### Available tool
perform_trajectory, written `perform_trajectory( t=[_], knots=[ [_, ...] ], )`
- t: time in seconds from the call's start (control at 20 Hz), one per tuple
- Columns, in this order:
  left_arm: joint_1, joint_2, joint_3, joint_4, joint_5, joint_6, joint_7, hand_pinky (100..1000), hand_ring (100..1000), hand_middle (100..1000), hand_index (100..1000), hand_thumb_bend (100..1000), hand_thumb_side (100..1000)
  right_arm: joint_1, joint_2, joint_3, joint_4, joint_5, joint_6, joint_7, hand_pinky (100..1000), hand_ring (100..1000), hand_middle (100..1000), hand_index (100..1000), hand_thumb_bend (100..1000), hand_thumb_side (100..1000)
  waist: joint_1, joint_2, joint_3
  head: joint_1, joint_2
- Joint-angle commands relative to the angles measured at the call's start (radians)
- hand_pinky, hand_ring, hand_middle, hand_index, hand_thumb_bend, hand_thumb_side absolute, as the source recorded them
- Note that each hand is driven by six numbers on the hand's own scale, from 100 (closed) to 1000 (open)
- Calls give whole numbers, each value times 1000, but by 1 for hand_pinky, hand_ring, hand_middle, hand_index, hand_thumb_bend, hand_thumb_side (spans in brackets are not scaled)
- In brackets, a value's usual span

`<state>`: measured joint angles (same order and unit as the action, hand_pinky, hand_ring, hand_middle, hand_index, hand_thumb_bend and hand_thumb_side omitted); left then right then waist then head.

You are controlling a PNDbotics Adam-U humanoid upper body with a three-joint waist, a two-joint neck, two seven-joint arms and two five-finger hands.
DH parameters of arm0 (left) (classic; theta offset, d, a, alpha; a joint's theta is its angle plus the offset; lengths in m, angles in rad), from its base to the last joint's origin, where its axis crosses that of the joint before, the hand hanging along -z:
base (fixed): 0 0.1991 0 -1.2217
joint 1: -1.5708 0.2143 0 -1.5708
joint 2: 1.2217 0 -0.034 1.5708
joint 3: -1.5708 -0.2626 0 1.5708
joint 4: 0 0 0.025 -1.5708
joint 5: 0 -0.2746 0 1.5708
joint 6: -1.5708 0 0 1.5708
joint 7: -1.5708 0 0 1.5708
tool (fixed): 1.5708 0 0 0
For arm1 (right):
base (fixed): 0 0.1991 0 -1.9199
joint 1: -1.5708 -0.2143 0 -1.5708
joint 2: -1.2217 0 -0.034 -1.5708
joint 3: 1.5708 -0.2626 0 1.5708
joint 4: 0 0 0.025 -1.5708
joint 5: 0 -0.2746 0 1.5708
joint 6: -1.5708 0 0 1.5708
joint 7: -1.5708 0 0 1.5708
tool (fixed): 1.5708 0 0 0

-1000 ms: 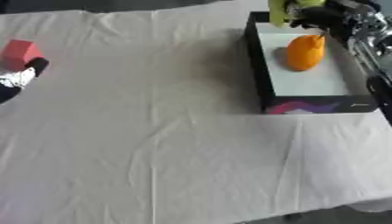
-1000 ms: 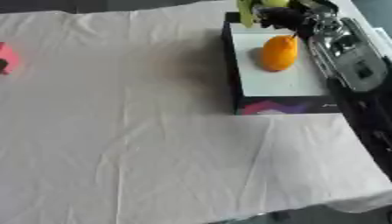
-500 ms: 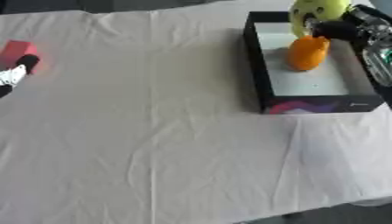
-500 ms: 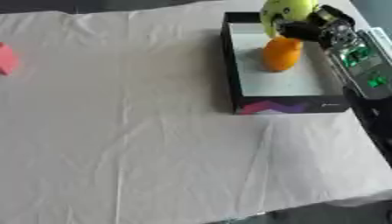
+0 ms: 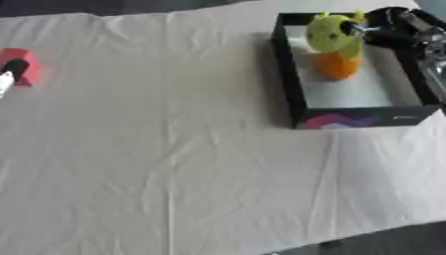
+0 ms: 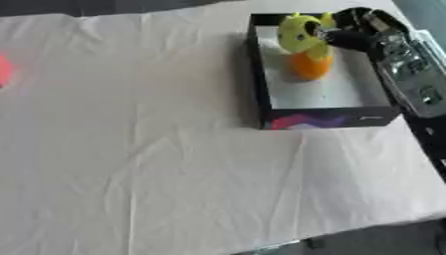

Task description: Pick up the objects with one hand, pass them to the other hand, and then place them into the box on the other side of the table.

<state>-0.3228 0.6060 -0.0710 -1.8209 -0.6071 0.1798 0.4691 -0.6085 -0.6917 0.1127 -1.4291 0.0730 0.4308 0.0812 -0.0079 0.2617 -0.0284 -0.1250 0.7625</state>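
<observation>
A yellow-green round toy [image 5: 331, 35] hangs over the black box [image 5: 292, 89] at the right, with my right hand [image 5: 383, 32] curled round it from the right. Below it an orange object [image 5: 336, 66] stands on the box's white floor. At the far left a red block [image 5: 26, 63] lies on the white cloth. Only a small part of my left hand [image 5: 10, 72] shows at the left edge, just in front of the red block.
The white cloth [image 5: 174, 149] is wrinkled and covers the whole table. Its front edge runs along the lower right, with dark floor beyond. My right arm [image 6: 409, 69] stretches along the box's right side.
My right hand has carried the yellow-green toy lower and leftward, to just above the orange object. The view has shifted a little, so the box looks further left.
</observation>
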Motion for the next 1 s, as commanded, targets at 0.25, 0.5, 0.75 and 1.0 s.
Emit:
perform_trajectory(
  t=[0.25, 0.5, 0.75, 1.0],
  knots=[
    [-2, 32, 15, -15, 0, 2, 4, 754, 721, 646, 814, 759, 364, -15, -41, -38, -23, 19, -53, -15, 944, 900, 852, 939, 553, 611, 8, -35, -1, 2, -26],
    [-3, 34, 16, -15, -3, 1, 4, 753, 721, 646, 814, 756, 361, -17, -39, -46, -26, 3, -58, -35, 942, 894, 847, 932, 527, 607, 7, -37, -1, 8, -31],
    [0, 37, 28, -16, -1, 9, 13, 756, 721, 645, 813, 744, 353, -34, -25, -63, -63, -104, -47, -115, 952, 886, 838, 911, 277, 684, 10, -38, 1, 52, -30],
    [-8, 55, 47, -6, 13, 30, -2, 758, 720, 643, 813, 721, 359, -56, -6, -61, -105, -219, -64, -203, 963, 886, 840, 916, 159, 733, 15, -38, 6, 132, -35]
  ],
)
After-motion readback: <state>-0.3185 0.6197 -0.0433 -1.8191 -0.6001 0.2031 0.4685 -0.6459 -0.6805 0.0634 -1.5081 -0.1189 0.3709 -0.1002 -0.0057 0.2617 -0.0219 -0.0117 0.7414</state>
